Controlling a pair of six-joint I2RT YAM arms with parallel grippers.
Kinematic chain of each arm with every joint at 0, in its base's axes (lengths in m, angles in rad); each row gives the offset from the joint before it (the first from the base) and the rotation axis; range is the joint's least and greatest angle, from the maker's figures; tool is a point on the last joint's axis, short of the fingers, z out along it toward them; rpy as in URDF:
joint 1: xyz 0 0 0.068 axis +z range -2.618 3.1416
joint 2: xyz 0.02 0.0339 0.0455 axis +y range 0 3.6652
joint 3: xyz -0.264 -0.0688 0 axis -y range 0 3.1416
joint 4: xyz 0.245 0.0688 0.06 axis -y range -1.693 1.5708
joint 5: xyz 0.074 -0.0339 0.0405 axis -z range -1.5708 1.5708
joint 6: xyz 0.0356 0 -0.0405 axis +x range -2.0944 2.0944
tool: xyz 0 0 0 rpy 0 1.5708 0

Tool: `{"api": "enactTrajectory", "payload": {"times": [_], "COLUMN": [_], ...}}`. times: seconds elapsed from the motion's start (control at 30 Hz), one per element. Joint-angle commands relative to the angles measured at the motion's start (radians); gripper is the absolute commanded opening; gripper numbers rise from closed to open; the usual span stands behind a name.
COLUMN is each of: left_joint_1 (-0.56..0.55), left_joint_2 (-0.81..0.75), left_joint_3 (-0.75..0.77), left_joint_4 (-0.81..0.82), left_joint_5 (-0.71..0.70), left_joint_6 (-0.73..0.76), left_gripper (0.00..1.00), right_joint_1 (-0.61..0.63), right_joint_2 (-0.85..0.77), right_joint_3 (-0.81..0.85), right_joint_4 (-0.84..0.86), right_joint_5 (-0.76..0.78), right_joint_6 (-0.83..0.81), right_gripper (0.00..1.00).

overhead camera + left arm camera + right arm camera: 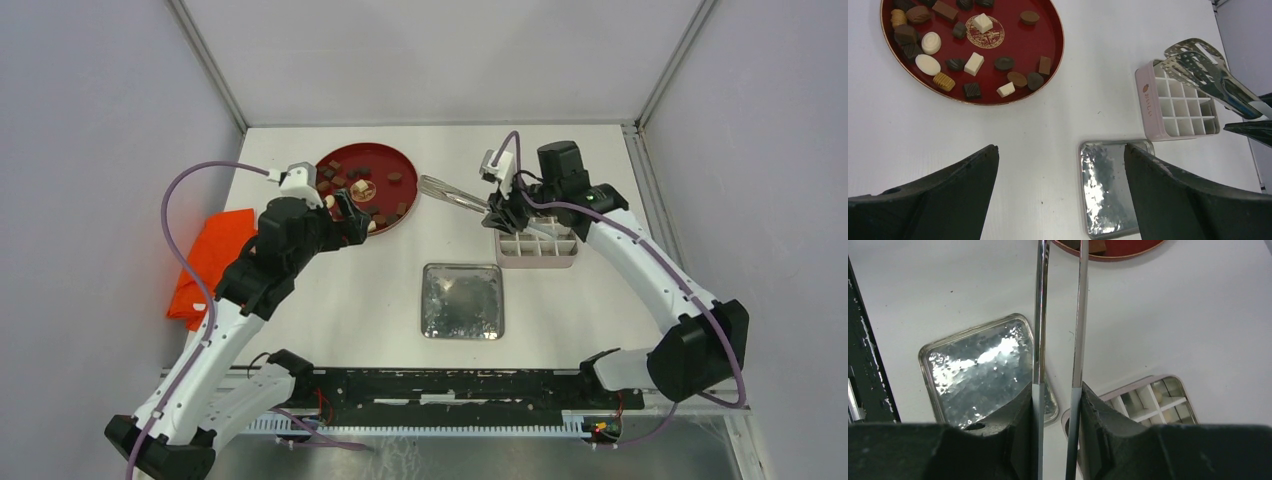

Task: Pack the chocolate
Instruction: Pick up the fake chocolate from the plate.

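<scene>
– Fingers first: how do the left fingers (958, 195) stand?
– Spread wide, with nothing between them. In the top view they hang at the near-left rim of the red plate (1023, 45).
– And the right fingers (1013, 440)?
– Narrowed on the handles of the metal tongs (1198, 65), one arm of the tongs against each finger. The two arms stand a little apart.
– Where do the tongs point?
– Their slotted heads reach out over the bench (1098, 50) towards the plate, and the top view puts them just right of its rim. The right wrist sits above the far-left corner of the pink grid box (1148, 100).
– Where is the chocolate (928, 64)?
– On the plate: dark, light brown and cream pieces, scattered, thicker along its left side.
– Anything else on the bench?
– A silver tray (1103, 190) lies nearer the arm bases, one corner just beside the box. An orange cloth (205, 260) lies by the left arm, well apart from the plate.
</scene>
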Motion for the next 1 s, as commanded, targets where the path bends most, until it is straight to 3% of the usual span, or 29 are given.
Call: {"api": "enactTrajectory", "payload": {"times": [0.0, 0.37, 0.63, 0.97], "left_joint_1": [0.004, 0.005, 0.004, 0.003], "left_joint_2": [0.009, 0.075, 0.101, 0.017], "left_joint_3": [0.054, 0.109, 0.197, 0.058], "left_joint_4": [0.004, 0.027, 0.017, 0.063], "left_joint_5": [-0.034, -0.176, -0.148, -0.226], "left_joint_6": [0.037, 0.142, 0.205, 0.297], "left_gripper": [1.00, 1.00, 1.00, 1.00], "right_joint_1": [0.065, 0.174, 0.244, 0.332], "right_joint_2": [0.057, 0.222, 0.333, 0.477], "right_joint_3": [0.112, 0.240, 0.343, 0.437], "right_joint_4": [0.033, 0.033, 0.018, -0.006], "right_joint_5": [0.046, 0.092, 0.168, 0.253], "right_joint_6": [0.002, -0.011, -0.039, -0.066], "right_gripper": [0.37, 0.37, 0.37, 0.37]}}
